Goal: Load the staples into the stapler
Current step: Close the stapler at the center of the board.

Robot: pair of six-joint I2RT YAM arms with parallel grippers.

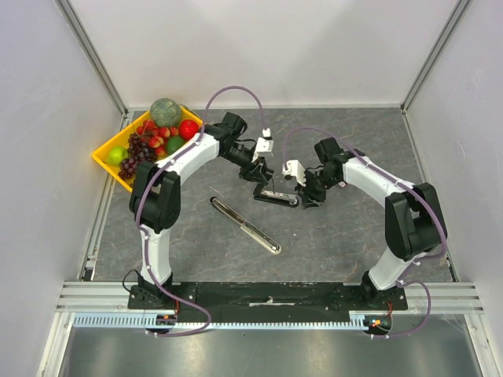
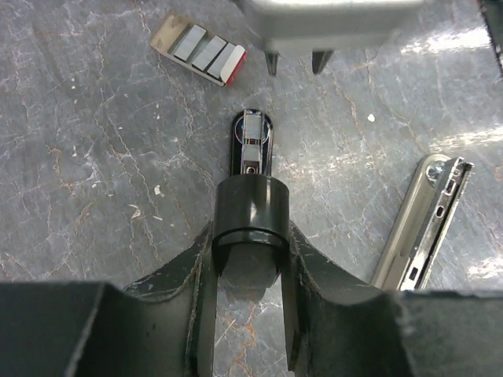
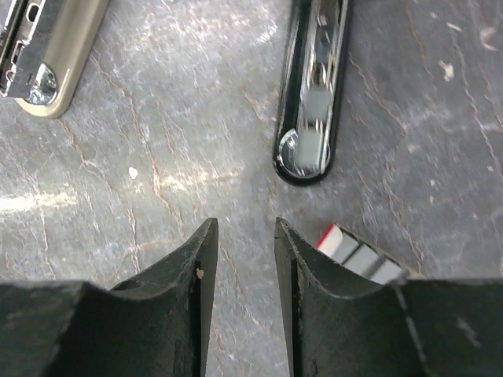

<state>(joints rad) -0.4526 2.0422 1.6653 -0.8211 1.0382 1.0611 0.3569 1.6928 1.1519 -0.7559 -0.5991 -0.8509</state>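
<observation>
There are two staplers, a black one and a silver one, both opened up. The black one's base has a shiny channel on top. My left gripper is shut on the black stapler's raised top lid. The long silver stapler lies opened out on the table, nearer the arm bases. The staples are grey strips in a small white-and-red box beside the base's far tip. My right gripper hovers open over bare table just short of that tip, nothing between its fingers, its right finger hiding part of the box.
A yellow tray of fruit stands at the back left corner. Grey walls and metal rails enclose the dark stone-patterned table. The two grippers face each other closely over the base.
</observation>
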